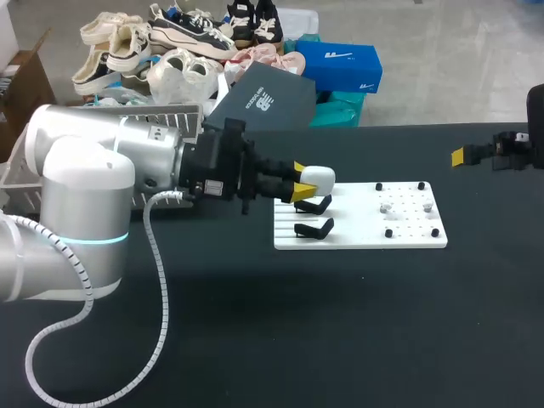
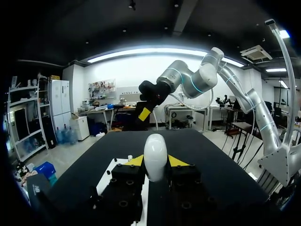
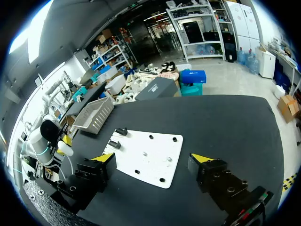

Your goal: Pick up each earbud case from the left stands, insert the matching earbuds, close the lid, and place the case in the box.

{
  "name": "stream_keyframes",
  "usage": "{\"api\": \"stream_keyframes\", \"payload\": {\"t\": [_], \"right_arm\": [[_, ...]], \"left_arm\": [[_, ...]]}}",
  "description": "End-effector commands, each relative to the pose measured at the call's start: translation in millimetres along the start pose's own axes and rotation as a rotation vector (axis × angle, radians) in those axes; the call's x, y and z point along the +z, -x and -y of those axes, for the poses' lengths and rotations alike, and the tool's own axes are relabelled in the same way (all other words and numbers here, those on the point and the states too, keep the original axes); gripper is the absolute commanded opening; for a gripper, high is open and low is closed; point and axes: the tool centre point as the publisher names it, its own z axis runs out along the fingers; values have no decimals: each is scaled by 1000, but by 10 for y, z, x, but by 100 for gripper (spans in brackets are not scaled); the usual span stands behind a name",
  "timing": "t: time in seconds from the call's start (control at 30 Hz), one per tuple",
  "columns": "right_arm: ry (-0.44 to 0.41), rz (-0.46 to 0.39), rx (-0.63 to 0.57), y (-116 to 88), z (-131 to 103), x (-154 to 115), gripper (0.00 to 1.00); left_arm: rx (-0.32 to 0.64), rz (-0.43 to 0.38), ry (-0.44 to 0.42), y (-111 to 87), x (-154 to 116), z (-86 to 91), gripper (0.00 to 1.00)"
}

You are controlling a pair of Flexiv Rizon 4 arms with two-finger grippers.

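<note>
While the left claw (image 2: 155, 162) pinches the white oval earbud case (image 1: 319, 178) — seemingly off its black stand (image 1: 314, 205) — lift straight; right claw (image 3: 153, 158) gapes empty.

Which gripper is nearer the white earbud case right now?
Left. The left gripper is shut on the earbud case, holding it over the black stands; the right gripper hangs open well beyond the white board.

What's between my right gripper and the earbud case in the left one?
Head view: from the right gripper, bare black table, then the white board with earbuds and black pegs, up to the earbud case.
</note>
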Motion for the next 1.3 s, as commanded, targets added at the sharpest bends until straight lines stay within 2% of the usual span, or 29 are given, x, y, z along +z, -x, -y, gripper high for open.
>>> {"api": "stream_keyframes", "payload": {"t": [0.03, 0.2, 0.23, 0.3, 0.5, 0.97, 1.3], "right_arm": [[5, 0, -1, -1, 13, 2, 100], [5, 0, -1, -1, 13, 2, 100], [5, 0, -1, -1, 13, 2, 100], [5, 0, -1, -1, 13, 2, 100], [5, 0, -1, -1, 13, 2, 100], [5, 0, -1, -1, 13, 2, 100], [-1, -12, -225, -154, -292, -150, 100]], "left_arm": [[1, 2, 8, -3, 3, 20, 0], [22, 0, -13, -9, 35, -12, 0], [10, 28, -23, -8, 84, -58, 0], [41, 31, -47, 28, 143, -76, 0], [45, 42, -57, 29, 224, -108, 0], [12, 64, -67, -68, 507, 30, 0], [32, 71, -57, -111, 621, 43, 0]]}}
